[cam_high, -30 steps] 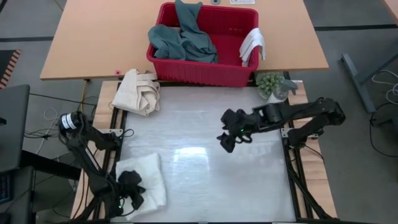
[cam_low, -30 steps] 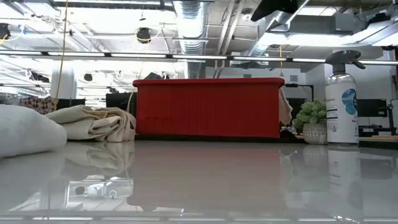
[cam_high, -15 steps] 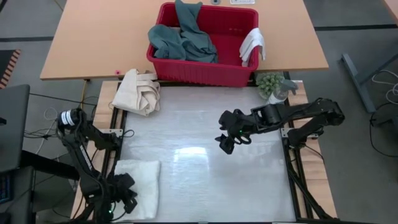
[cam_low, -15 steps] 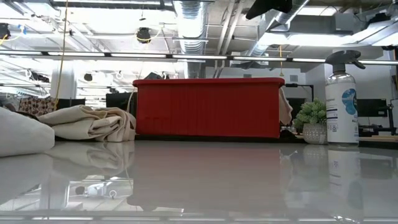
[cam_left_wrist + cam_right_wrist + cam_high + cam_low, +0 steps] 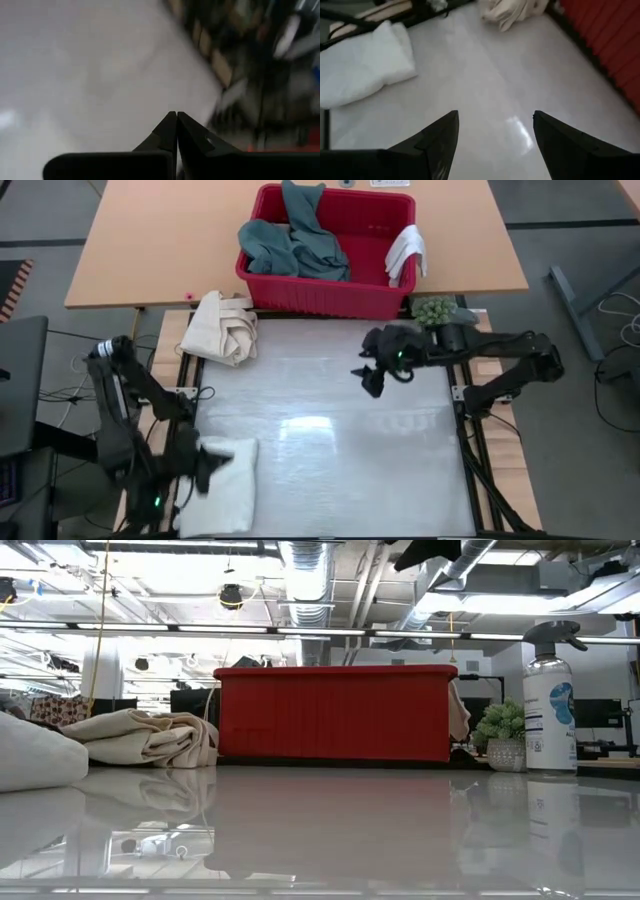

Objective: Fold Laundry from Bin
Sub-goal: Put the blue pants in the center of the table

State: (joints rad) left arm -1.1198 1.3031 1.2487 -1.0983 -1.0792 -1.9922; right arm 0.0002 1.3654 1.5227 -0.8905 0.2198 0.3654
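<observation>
The red bin (image 5: 372, 290) stands at the table's far edge. A teal-green garment (image 5: 295, 242) lies inside it, and a small white cloth (image 5: 405, 252) hangs over its right rim. A folded white towel (image 5: 228, 485) rests flat at the near left corner, also seen in the right wrist view (image 5: 365, 65) and the low view (image 5: 35, 755). My left gripper (image 5: 225, 461) hovers shut above the towel's left part, its tips together (image 5: 176, 116). My right gripper (image 5: 368, 383) hangs open over the far right of the table, nothing between its fingers (image 5: 495, 120).
A cream canvas cloth with loop handles (image 5: 225, 325) lies bundled at the far left, beside the bin. A small potted plant (image 5: 435, 312) and a spray bottle (image 5: 548, 705) stand at the far right corner. The white tabletop (image 5: 330, 460) spreads between the arms.
My left gripper, shut throughout, has drawn off the white towel and risen well above it, tipping up toward level. The towel has shifted a little to the left. My right gripper, still open, has swung toward the table's far edge and the bin.
</observation>
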